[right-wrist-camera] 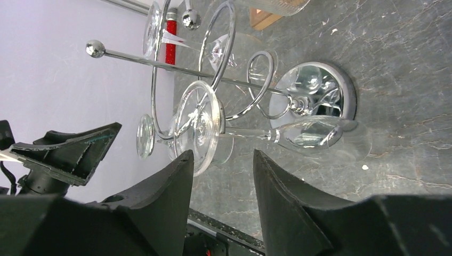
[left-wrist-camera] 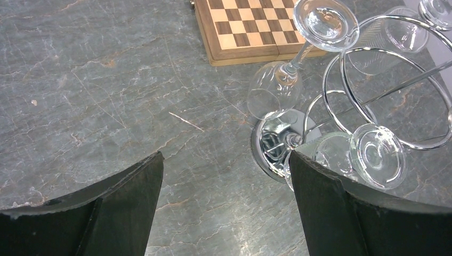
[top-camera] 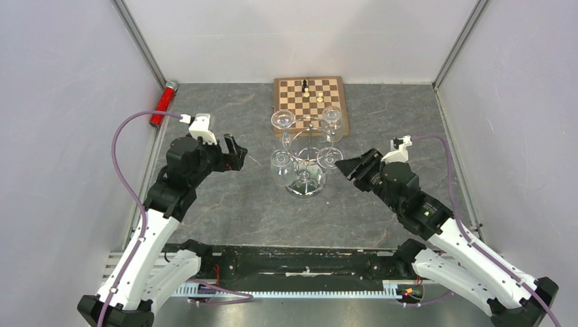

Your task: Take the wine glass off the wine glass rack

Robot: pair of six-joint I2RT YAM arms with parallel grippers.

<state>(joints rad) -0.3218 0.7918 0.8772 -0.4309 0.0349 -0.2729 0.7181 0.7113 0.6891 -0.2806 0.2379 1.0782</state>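
While left fingers (left-wrist-camera: 128, 208) and right fingers (right-wrist-camera: 160, 213) gape empty, wine glass (top-camera: 329, 157) hangs bowl-down, stem upright.

The wine glass rack (top-camera: 305, 182) stands on the worktop (top-camera: 225, 204) — chessboard (top-camera: 311, 101) behind, left end effector (top-camera: 238, 152) and right end effector (top-camera: 346, 167) flanking it.

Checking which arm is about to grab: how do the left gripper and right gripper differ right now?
The left gripper has its jaws spread wide; the right gripper shows a narrower gap. The left gripper sits apart from the wine glass rack, with bare table between; the right gripper's tips nearly reach the foot of a hanging wine glass. Both are open, empty and aimed at the rack.
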